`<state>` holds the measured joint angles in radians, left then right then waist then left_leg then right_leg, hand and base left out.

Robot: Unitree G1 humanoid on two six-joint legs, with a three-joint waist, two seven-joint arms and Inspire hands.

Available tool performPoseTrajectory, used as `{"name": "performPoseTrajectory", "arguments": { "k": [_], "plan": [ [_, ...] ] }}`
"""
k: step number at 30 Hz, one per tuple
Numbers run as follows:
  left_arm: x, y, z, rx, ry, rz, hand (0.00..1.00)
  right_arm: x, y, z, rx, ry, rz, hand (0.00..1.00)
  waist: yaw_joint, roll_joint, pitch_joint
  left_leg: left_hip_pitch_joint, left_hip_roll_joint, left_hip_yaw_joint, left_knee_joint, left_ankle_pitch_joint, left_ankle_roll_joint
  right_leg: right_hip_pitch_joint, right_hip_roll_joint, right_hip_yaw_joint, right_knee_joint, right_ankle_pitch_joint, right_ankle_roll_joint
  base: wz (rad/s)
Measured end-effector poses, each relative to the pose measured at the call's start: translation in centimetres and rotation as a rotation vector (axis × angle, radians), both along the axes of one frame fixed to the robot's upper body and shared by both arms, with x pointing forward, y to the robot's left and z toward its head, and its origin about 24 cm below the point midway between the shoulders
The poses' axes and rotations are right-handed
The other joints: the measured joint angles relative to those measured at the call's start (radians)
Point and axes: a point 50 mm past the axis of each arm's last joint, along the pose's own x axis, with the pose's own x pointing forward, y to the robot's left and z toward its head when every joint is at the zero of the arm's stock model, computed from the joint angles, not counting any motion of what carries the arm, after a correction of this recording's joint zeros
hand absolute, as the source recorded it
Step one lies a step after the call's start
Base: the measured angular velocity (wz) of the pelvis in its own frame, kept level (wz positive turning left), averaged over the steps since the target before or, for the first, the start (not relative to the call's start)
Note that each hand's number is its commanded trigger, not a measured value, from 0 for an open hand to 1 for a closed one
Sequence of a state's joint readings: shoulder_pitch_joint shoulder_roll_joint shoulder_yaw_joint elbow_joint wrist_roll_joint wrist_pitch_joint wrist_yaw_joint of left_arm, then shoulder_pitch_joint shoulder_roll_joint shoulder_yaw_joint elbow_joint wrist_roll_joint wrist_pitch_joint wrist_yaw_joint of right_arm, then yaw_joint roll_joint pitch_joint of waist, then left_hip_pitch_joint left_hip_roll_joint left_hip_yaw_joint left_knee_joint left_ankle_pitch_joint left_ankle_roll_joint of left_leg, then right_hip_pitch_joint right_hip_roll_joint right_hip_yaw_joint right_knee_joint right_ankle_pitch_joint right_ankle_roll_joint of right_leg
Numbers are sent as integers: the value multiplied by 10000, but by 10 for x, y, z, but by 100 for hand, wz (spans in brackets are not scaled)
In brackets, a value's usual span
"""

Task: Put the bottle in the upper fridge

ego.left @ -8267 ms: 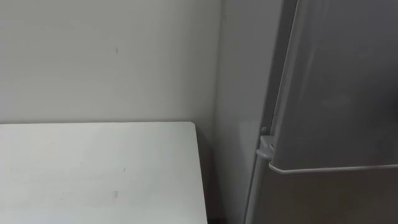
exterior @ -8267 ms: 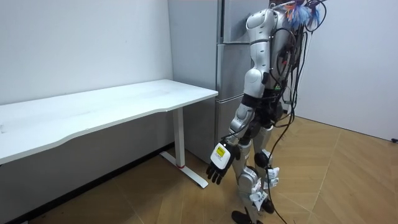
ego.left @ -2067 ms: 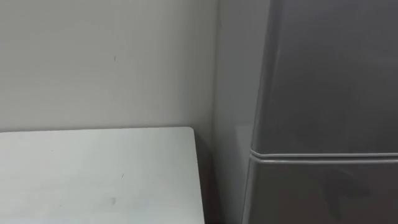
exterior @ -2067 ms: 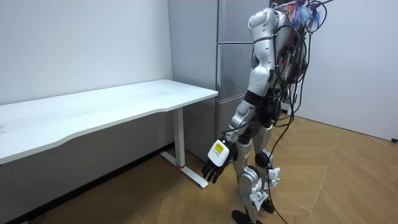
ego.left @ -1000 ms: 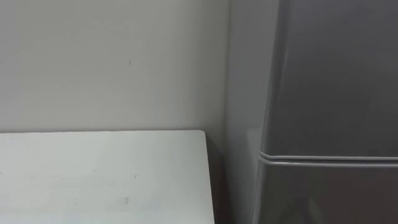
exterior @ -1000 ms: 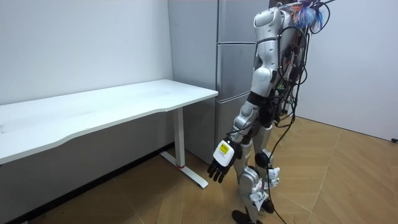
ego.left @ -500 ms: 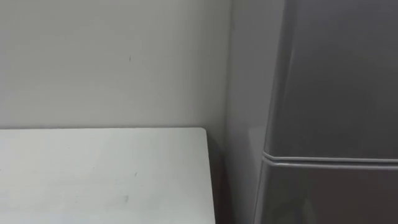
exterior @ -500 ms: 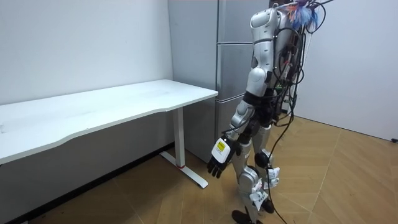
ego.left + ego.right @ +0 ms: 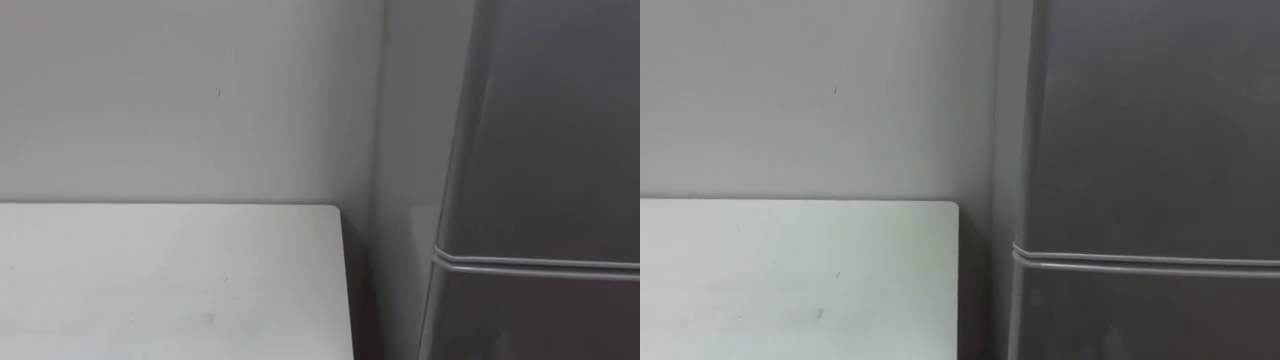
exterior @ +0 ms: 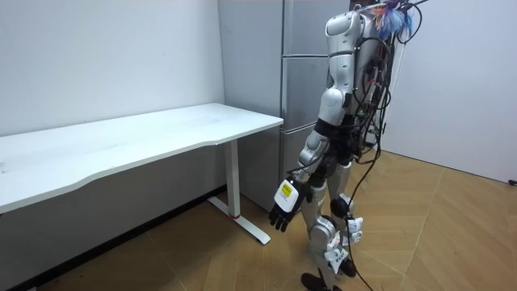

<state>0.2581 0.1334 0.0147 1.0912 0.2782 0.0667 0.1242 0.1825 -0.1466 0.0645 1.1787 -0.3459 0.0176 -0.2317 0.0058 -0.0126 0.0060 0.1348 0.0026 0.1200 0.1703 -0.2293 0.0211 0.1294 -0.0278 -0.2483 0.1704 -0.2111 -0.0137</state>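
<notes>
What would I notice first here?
The tall robot, standing close before the grey fridge, its left hand hanging open and low. Beside it, a long white table stands against the wall.

1. A tall grey fridge (image 10: 300,89) stands in the upper middle of the room view, set against the wall, its front closed.
2. In the eye views one smooth, dull grey door (image 9: 550,130) takes up the upper right of the frame and sits shut.
3. A thin pale seam (image 9: 540,264) runs level across the lower right, parting that door from the closed panel (image 9: 530,320) beneath it.
</notes>
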Motion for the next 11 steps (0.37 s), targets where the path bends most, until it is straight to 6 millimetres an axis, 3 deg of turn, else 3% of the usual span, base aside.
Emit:
{"name": "performPoseTrajectory", "arguments": {
  "k": [11],
  "plan": [
    [-9,0,0,90,518,131,0,-3,0,-1,156,245,-433,0,-1,56,-10,-23,4,-1,152,-1,2,29,-17,-9,10,-7,-4,0]
  ]
}}
